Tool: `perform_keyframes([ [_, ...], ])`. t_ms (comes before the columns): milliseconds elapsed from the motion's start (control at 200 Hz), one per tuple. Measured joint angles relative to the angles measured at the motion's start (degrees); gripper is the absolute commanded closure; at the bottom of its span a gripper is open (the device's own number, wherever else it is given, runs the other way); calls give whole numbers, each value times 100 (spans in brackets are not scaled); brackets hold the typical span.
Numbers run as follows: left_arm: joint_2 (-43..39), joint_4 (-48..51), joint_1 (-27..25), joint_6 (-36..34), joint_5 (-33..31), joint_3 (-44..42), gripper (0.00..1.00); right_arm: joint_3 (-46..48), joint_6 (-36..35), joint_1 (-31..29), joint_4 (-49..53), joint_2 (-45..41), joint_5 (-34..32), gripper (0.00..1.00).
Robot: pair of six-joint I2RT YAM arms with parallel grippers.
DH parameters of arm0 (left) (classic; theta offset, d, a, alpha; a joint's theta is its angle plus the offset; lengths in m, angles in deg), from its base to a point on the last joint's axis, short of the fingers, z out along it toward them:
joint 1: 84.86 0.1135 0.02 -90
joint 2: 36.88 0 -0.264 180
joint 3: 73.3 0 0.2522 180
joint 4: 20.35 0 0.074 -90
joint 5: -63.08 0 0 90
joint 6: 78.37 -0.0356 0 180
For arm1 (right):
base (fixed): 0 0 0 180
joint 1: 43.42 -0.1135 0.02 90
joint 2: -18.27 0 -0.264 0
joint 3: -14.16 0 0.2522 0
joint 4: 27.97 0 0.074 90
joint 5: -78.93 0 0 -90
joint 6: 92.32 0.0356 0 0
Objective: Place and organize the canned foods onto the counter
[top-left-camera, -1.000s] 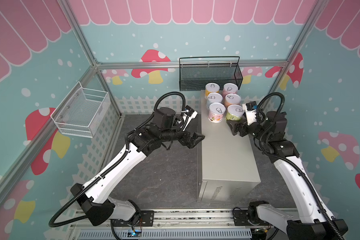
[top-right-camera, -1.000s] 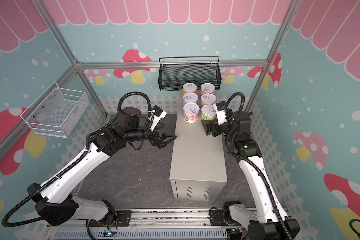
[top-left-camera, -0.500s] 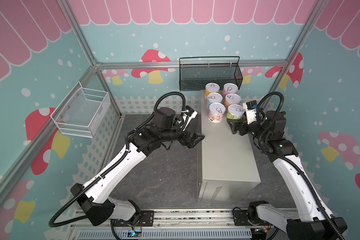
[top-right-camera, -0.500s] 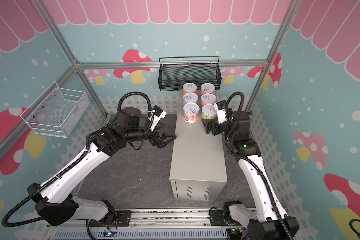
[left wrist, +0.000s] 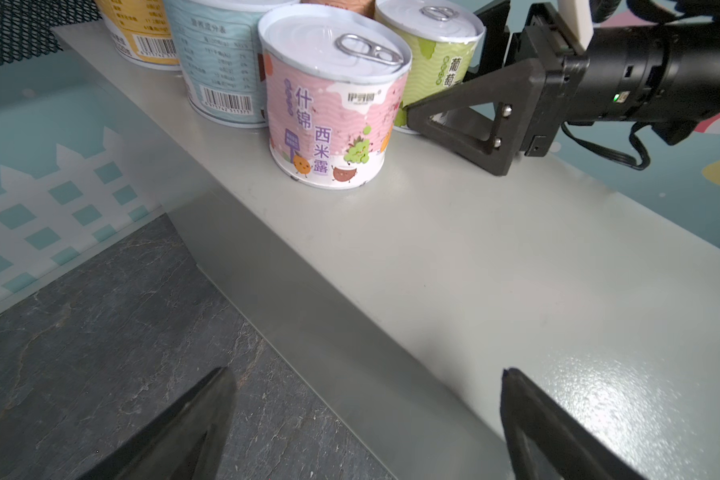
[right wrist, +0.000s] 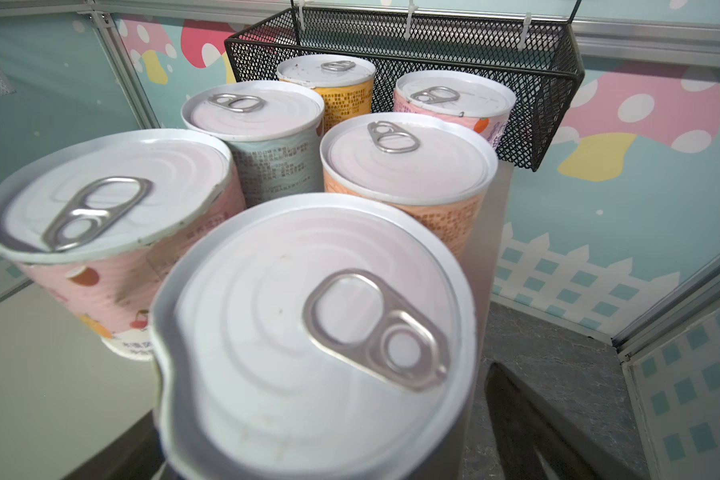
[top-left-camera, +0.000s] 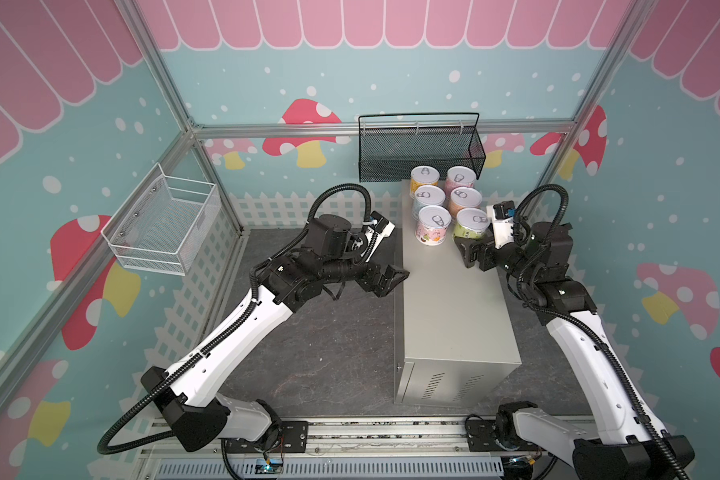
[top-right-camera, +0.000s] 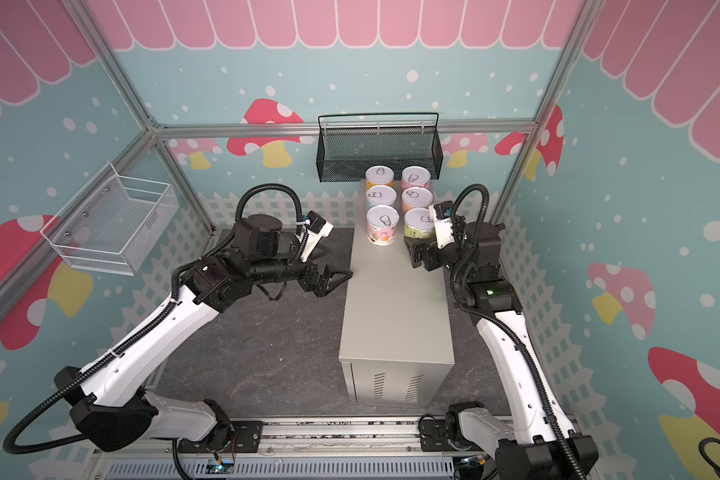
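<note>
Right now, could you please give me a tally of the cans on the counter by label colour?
Yellow can: 1
Pink can: 1
Light blue can: 1
Orange can: 1
Pink-and-white can: 1
Green can: 1
Total: 6, all upright on the counter.

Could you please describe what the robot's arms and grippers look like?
The left arm and right arm have white link shells with black joints and bases, and a black corrugated cable loops along each. The left gripper and right gripper are black, with hollow triangular fingers. A white camera housing sits at each wrist.
</note>
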Motion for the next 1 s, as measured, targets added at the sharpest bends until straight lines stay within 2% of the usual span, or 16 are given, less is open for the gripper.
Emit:
perform_keyframes([
  [315, 0, 17, 0, -2, -2, 0, 1, -24, -87, 0, 151, -118, 57, 1],
  [490, 0, 20, 0, -17, -2, 0, 1, -446, -127, 0, 520, -175, 164, 1],
  [746, 0, 20, 0, -20, -2, 0, 1, -1600, -140, 0, 999, -313, 264, 1],
  [996, 0, 26, -42, -20, 4, 4, 1, -3394, -179, 155, 1443, 767, 146, 1],
])
